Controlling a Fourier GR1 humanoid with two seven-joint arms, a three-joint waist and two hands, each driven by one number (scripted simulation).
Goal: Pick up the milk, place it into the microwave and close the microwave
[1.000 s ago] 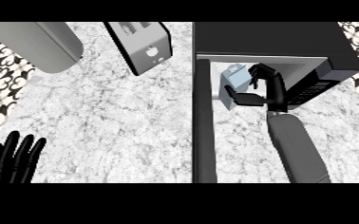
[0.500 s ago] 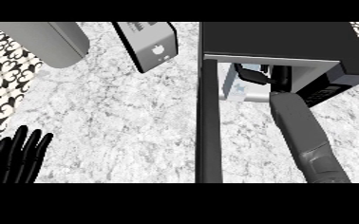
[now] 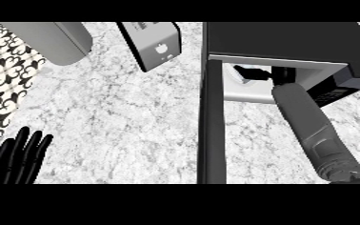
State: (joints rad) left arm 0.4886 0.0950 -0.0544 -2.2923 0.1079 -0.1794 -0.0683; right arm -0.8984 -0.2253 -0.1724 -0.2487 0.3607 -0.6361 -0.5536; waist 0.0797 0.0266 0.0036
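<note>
Right hand (image 3: 255,73) was inside the microwave (image 3: 281,38), fingers curled round the milk (image 3: 243,78), likely a light, stiff carton best held by its sides; left hand (image 3: 25,155) rested open.

The right robot hand (image 3: 255,72) has carried the milk (image 3: 243,76) deeper into the microwave (image 3: 281,43), forearm following.

Even, bright light across the counter (image 3: 126,124).
At two o'clock you see the microwave (image 3: 281,38) mouth bright, pale.
</note>
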